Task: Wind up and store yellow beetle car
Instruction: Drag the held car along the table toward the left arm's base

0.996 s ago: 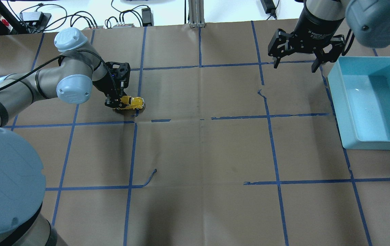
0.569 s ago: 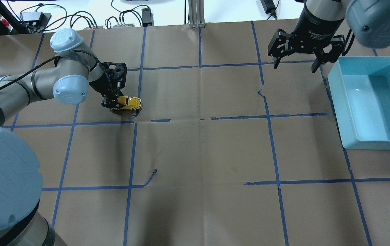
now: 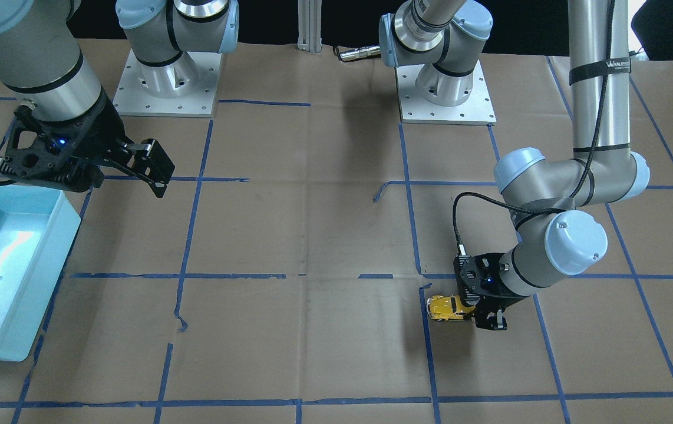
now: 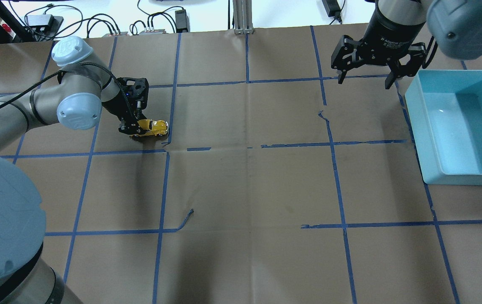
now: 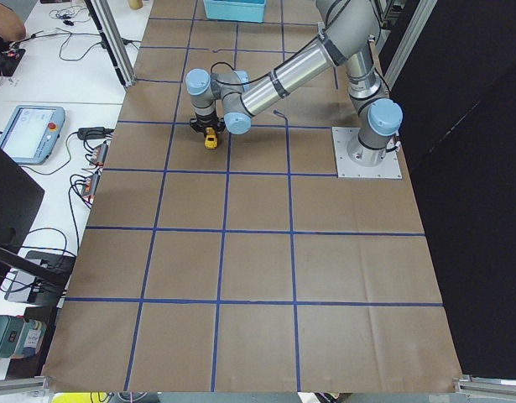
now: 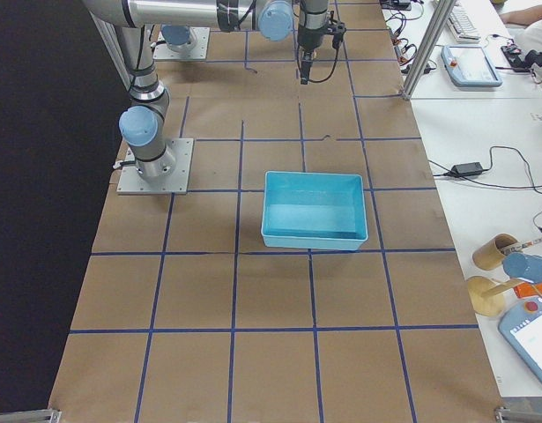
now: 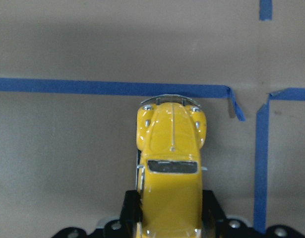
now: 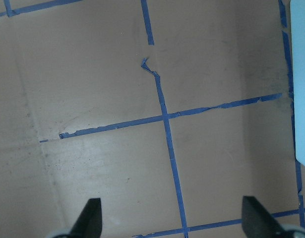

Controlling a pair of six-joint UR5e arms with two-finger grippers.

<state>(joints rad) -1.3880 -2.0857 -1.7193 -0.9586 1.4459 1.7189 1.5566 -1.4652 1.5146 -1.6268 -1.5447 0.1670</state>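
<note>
The yellow beetle car (image 4: pixel 155 127) stands on its wheels on the brown table paper, left of centre, nose pointing toward the table's middle. My left gripper (image 4: pixel 133 128) is low at the table and shut on the car's rear half. The car also shows in the front-facing view (image 3: pixel 445 308) with the left gripper (image 3: pixel 479 312) behind it. In the left wrist view the car (image 7: pixel 171 163) fills the middle, its rear between the fingers (image 7: pixel 130 214). My right gripper (image 4: pixel 365 80) is open and empty, raised above the far right of the table, beside the bin.
A light blue open bin (image 4: pixel 412 107) stands at the table's right edge; it also shows in the front-facing view (image 3: pixel 62 232) and the right view (image 6: pixel 315 176). Blue tape lines (image 4: pixel 165 181) cross the paper, some peeling. Cables and power bricks lie beyond the far edge.
My left gripper has drawn the car backward along the table, toward the view's left. The right arm has barely moved.
</note>
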